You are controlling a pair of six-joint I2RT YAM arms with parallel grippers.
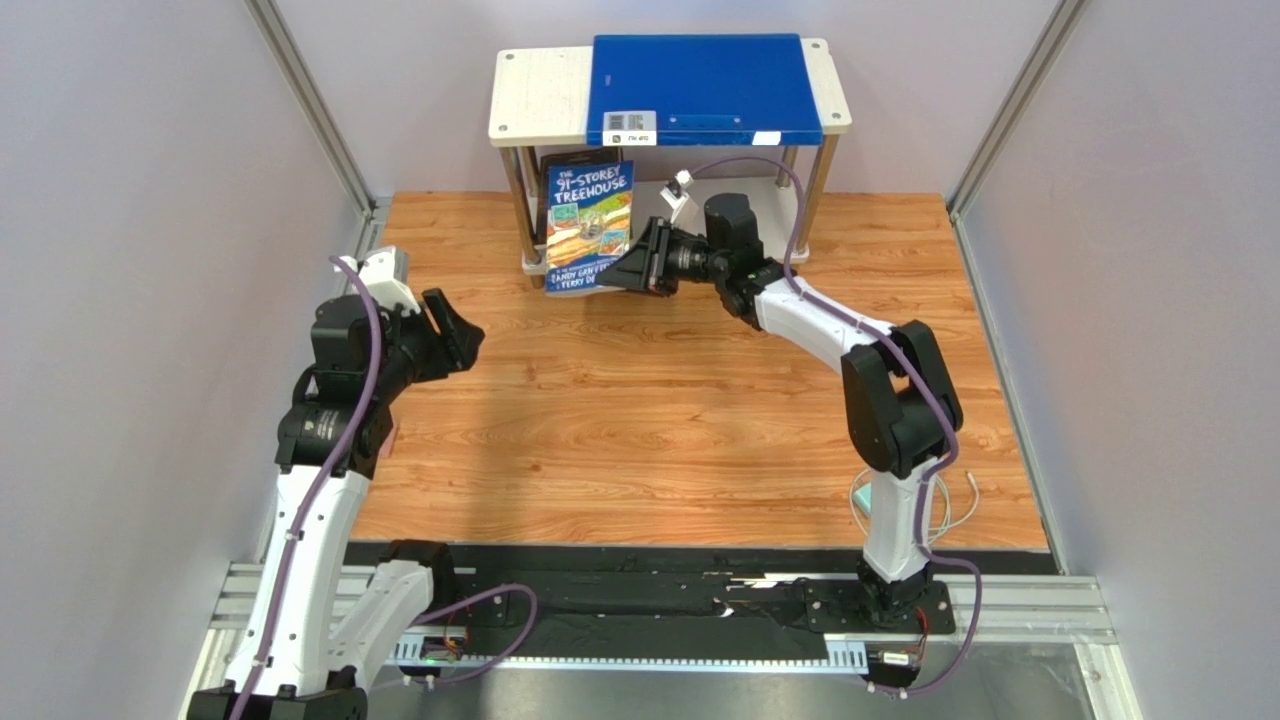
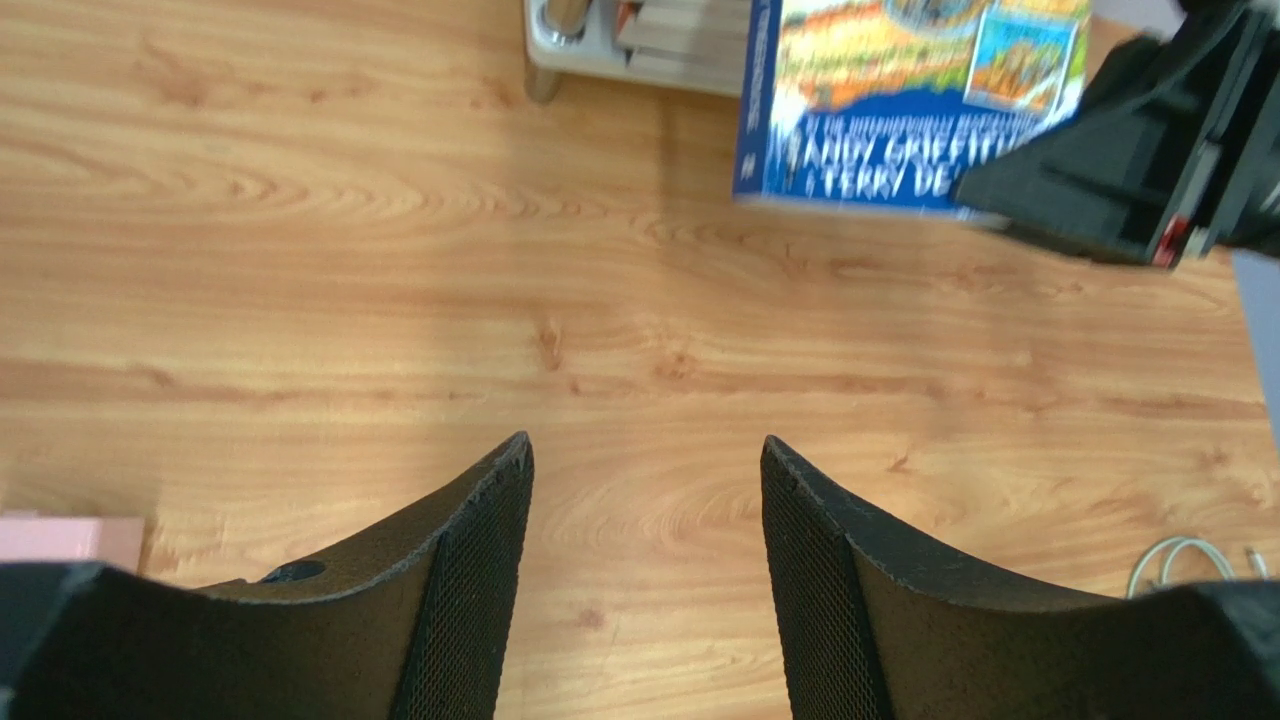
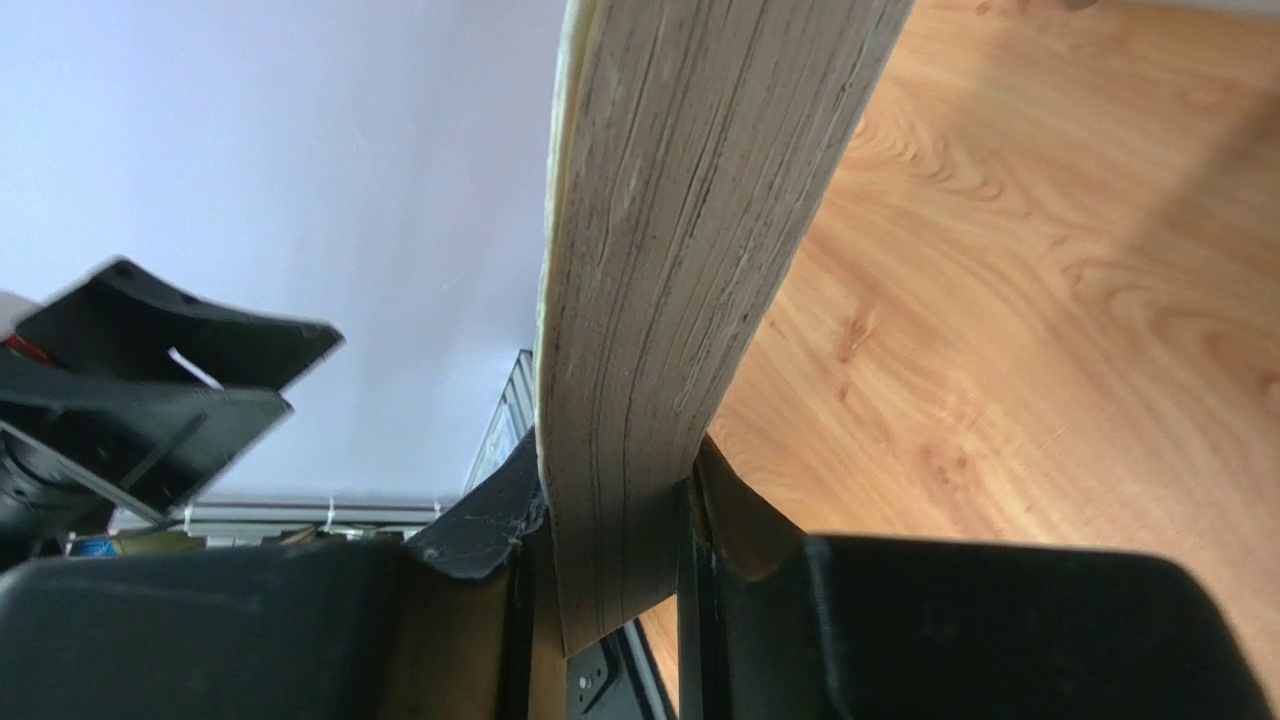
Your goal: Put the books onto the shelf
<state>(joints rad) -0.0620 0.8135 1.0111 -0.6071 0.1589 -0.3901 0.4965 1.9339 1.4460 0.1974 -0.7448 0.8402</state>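
Wooden table (image 1: 676, 435) fills the scene, with the two-tier white shelf (image 1: 519, 93) standing at its far edge and a plain blue folder (image 1: 703, 87) lying flat across the right part of the top board. Just in front of the shelf's left half, a blue "Treehouse" book (image 1: 589, 225) stands upright with its cover facing the near side, its right edge pinched between the clenched jaws of the right gripper (image 1: 639, 258), which reaches in from the right. Over the table's left side, well apart from the book, the left gripper (image 2: 643, 450) hovers with its jaws spread and empty.
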